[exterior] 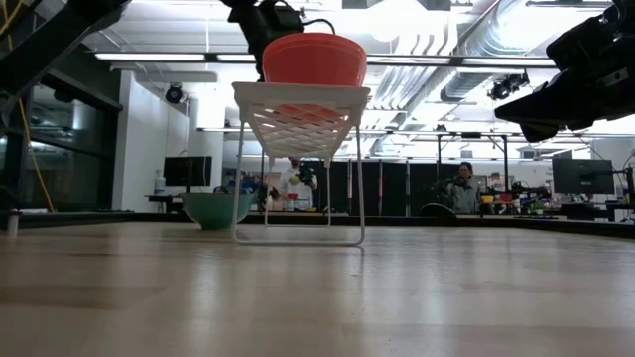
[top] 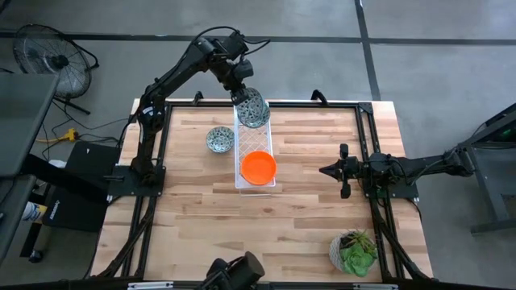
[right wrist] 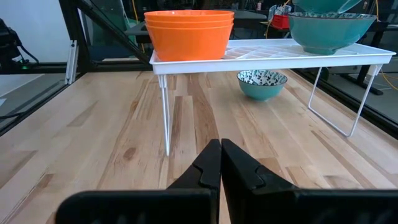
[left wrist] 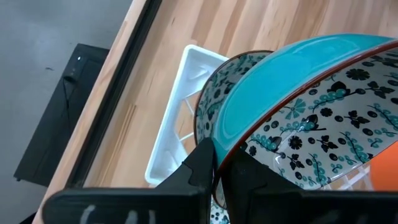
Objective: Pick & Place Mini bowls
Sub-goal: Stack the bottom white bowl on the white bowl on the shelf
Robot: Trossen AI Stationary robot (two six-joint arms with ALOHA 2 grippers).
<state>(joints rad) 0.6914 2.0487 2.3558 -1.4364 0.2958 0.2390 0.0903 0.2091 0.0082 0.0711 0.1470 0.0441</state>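
Note:
My left gripper (top: 247, 98) is shut on a patterned mini bowl (top: 253, 111), teal outside, over the far end of the white lattice tray (top: 242, 153). Right beneath it a second patterned bowl (right wrist: 326, 31) sits on that end of the tray. A stack of orange bowls (top: 258, 167) stands on the tray's near end (right wrist: 189, 34). A third patterned bowl (top: 219, 139) rests base down on the table, left of the tray. My right gripper (top: 326, 170) waits shut, right of the tray, touching nothing. My left gripper pinches the held bowl's rim (left wrist: 231, 155), with one finger (left wrist: 202, 165) on the teal outer wall and the other (left wrist: 255, 174) on the patterned inside. The bowl is tilted in the hold. Whether it touches the bowl beneath cannot be told.
The tray stands on thin wire legs (exterior: 238, 178) above the table. A potted green plant (top: 355, 251) sits near the table's near right corner. Bare wood lies in front of and to the right of the tray. People (exterior: 461, 188) stand far behind the table.

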